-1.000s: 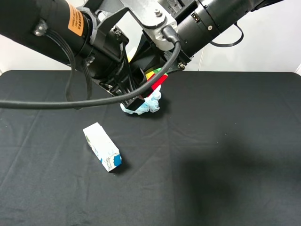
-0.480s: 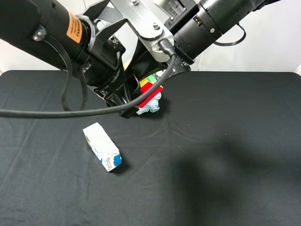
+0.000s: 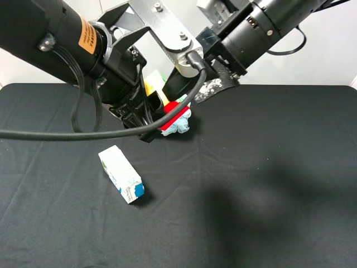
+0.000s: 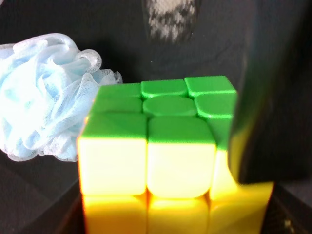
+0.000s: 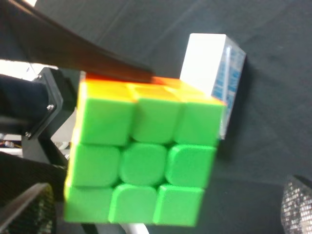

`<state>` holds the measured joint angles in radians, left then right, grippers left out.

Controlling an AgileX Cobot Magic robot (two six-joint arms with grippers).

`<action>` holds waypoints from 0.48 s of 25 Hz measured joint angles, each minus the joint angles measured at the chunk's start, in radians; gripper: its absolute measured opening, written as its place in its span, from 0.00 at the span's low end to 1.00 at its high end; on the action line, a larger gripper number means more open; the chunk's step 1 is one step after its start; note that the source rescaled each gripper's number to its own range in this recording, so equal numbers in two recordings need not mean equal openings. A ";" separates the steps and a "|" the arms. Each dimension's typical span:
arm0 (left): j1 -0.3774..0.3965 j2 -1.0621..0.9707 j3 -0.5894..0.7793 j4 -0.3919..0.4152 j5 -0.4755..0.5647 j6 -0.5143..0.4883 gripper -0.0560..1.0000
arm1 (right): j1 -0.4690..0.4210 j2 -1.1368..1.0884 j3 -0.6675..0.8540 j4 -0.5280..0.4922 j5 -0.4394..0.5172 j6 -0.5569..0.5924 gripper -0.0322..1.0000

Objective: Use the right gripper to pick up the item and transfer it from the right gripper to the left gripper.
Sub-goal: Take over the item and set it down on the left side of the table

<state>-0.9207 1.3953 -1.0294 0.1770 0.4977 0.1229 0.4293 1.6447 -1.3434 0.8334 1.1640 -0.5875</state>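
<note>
The puzzle cube [image 3: 173,110] hangs above the table, clamped in my left gripper [image 3: 162,114], the claw on the arm with the orange label. In the left wrist view the cube [image 4: 161,146] fills the frame, green face over yellow, with a dark finger [image 4: 263,122] pressed on its side. My right gripper [image 3: 209,89] is open and stands just up and right of the cube, apart from it. In the right wrist view the cube's green face [image 5: 141,151] sits ahead, with an open mesh pad [image 5: 297,202] wide of it.
A pale blue mesh puff [image 3: 179,126] lies on the black table [image 3: 268,184] right under the cube; it also shows in the left wrist view [image 4: 44,112]. A white-and-blue carton [image 3: 121,174] lies front left of it, also in the right wrist view [image 5: 209,73].
My right gripper has opened and drawn away to the right, off the cube. The cube has stayed in the left gripper and shifted slightly left.
</note>
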 joint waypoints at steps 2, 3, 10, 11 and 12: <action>0.000 0.000 0.000 0.000 0.000 0.000 0.05 | -0.019 -0.019 0.000 -0.001 0.001 0.000 0.99; 0.000 0.000 0.000 0.000 0.000 0.000 0.05 | -0.028 -0.033 0.000 -0.001 0.001 0.000 0.99; 0.000 0.000 0.000 0.000 0.000 0.000 0.05 | -0.071 -0.149 0.000 -0.057 0.014 0.000 0.99; 0.000 0.000 0.000 0.000 0.000 0.000 0.05 | -0.071 -0.164 0.000 -0.075 0.014 0.000 0.99; 0.000 0.000 0.000 0.000 0.000 0.000 0.05 | -0.071 -0.181 0.000 -0.096 0.016 0.000 0.99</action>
<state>-0.9207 1.3953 -1.0294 0.1770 0.4977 0.1229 0.3584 1.4634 -1.3434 0.7374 1.1801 -0.5875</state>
